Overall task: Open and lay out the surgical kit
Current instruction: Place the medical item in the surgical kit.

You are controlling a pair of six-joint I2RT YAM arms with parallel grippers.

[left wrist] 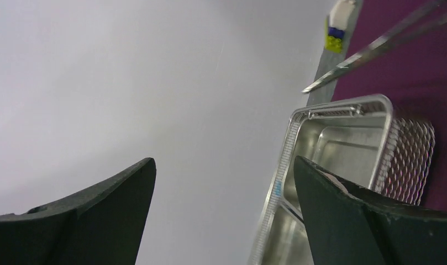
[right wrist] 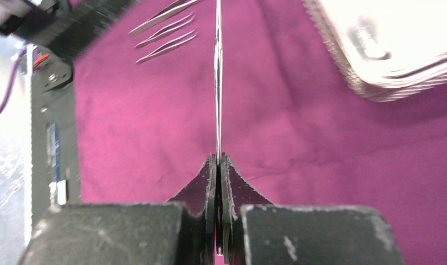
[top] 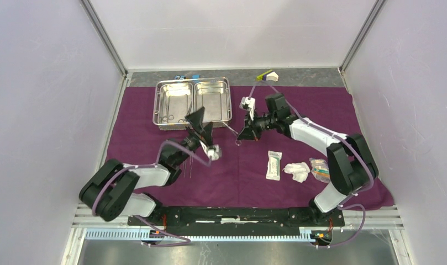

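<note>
- Tweezers [right wrist: 217, 83], pinched endwise in the right gripper [right wrist: 217, 161], hang over the purple cloth [right wrist: 320, 165].
- Left gripper [left wrist: 224, 165] gapes empty near the tray [left wrist: 342, 104].
- Risk: thin hold slips; they swivel or drop askew.

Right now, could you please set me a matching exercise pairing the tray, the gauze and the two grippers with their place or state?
Things:
1. tray
2. gauze
3. left gripper
4. right gripper

Place or state:
A. shut on a slim metal tool
B. open, holding nothing
C. lying between the white packet and the clear packet
D. on the far left part of the cloth

Pairs: 1-D, 2-C, 3-B, 4-A
</note>
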